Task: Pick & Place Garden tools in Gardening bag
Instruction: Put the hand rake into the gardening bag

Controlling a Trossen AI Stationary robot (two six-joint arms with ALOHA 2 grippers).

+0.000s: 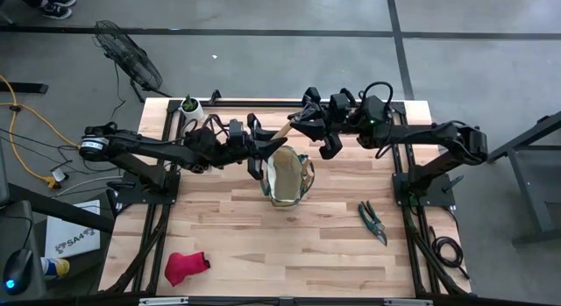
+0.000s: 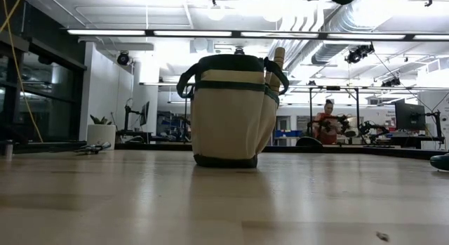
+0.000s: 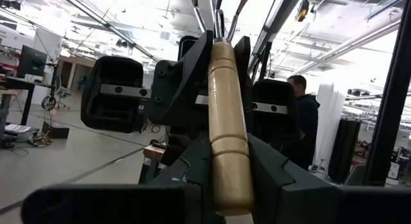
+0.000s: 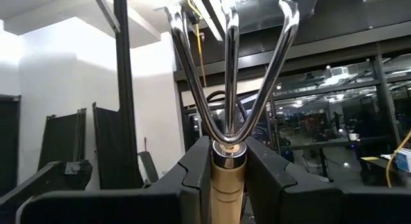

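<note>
Both grippers are shut on one wood-handled fork (image 1: 281,131), held in the air just beyond the far side of the tan gardening bag (image 1: 289,176). My left gripper (image 1: 263,148) reaches in from the left and my right gripper (image 1: 303,124) from the right. The fork's three metal tines (image 4: 228,76) point up. The bag stands upright on its base (image 2: 228,161), and another wood handle (image 2: 278,61) sticks up at its side. Pruning shears (image 1: 372,220) lie flat on the table at the right. The red glove (image 1: 186,266) lies near the front left. My left gripper pinches the fork's wooden handle near its butt end (image 3: 231,179) between its two fingers. The handle lies along the fingers and runs up past their tips. The fork is lifted clear of the table, tines upward. My right gripper pinches the handle's upper end, just below the metal ferrule (image 4: 228,176), between its two fingers. The tool lies along the fingers, and the tines stand beyond the fingertips. It is lifted clear.
A small white pot with a plant (image 1: 188,106) stands at the far left corner of the table. The arms' base frames run along the left and right table edges. Bare wood lies in front of the bag. A person (image 2: 327,122) sits in the room beyond.
</note>
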